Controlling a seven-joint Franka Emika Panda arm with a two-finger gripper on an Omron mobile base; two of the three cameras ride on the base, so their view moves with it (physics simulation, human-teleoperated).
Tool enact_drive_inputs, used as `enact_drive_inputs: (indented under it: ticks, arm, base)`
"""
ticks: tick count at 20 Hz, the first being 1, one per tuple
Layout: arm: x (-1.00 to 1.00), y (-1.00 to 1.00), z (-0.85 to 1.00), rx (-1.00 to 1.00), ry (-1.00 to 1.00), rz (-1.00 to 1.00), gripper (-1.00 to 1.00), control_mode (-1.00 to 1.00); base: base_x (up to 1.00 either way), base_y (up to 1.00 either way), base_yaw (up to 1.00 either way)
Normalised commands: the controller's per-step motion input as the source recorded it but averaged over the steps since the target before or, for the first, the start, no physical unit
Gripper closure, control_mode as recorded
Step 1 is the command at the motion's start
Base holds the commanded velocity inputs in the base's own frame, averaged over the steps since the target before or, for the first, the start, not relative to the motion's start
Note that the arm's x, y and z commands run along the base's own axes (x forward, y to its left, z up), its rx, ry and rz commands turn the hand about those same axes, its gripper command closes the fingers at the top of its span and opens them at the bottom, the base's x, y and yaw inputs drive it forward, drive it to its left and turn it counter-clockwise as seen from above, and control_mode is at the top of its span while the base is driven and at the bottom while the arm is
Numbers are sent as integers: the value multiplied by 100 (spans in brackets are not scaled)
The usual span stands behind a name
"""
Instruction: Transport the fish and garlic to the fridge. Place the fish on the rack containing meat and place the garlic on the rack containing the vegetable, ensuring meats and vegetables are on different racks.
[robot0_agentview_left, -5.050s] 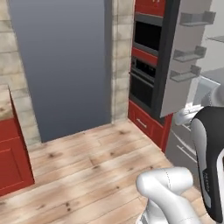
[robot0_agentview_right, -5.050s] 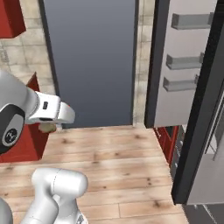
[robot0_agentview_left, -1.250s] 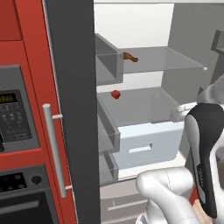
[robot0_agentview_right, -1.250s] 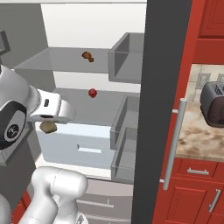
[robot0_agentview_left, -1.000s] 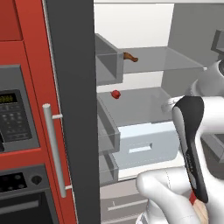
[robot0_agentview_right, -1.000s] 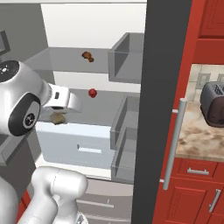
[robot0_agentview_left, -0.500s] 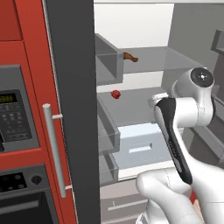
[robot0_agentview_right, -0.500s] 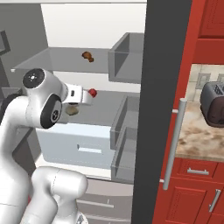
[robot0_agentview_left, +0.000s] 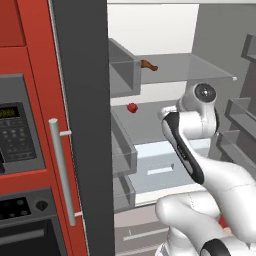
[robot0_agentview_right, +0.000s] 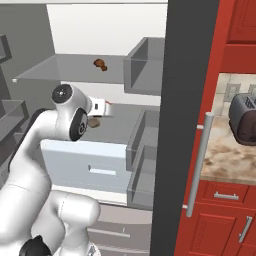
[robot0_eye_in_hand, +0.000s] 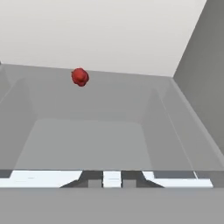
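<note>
Pincer (robot0_agentview_right: 102, 111) pinching garlic (robot0_agentview_right: 95, 121) over middle fridge (robot0_agentview_right: 75, 65) shelf. Best lowered gently beside small round red item (robot0_eye_in_hand: 80, 77), away from brown meat (robot0_agentview_left: 148, 65) above.

fridge (robot0_agentview_left: 85, 75): door matt dark grey, interior smooth white | shelves (robot0_agentview_left: 200, 67): clear, glassy | bins (robot0_agentview_right: 145, 65): grey, look like smooth plastic | oven (robot0_agentview_left: 25, 135): grey metal frame, black panel | handle (robot0_agentview_right: 197, 165): brushed metal | bench (robot0_agentview_right: 232, 152): speckled stone | arm (robot0_agentview_left: 195, 115): glossy white shell | round red item (robot0_eye_in_hand: 80, 77): matt, bumpy, perhaps
</note>
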Motion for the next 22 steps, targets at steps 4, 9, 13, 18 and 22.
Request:
enact_drive_inputs:
  ticks: [4,9,13,18,22]
  arm:
    - [68,-3,-22,0,4,1,100,-100]
    - [57,-5,-37,0,0,1,100,-100]
    - [57,-3,-54,1,0,1,100,-100]
    - [55,-1,-33,4,0,0,100,-100]
    - [54,-1,-27,5,2,0,100,-100]
  base:
    - [0,0,0]
    - [0,0,0]
    - [0,0,0]
    - [0,0,0]
    - [0,0,0]
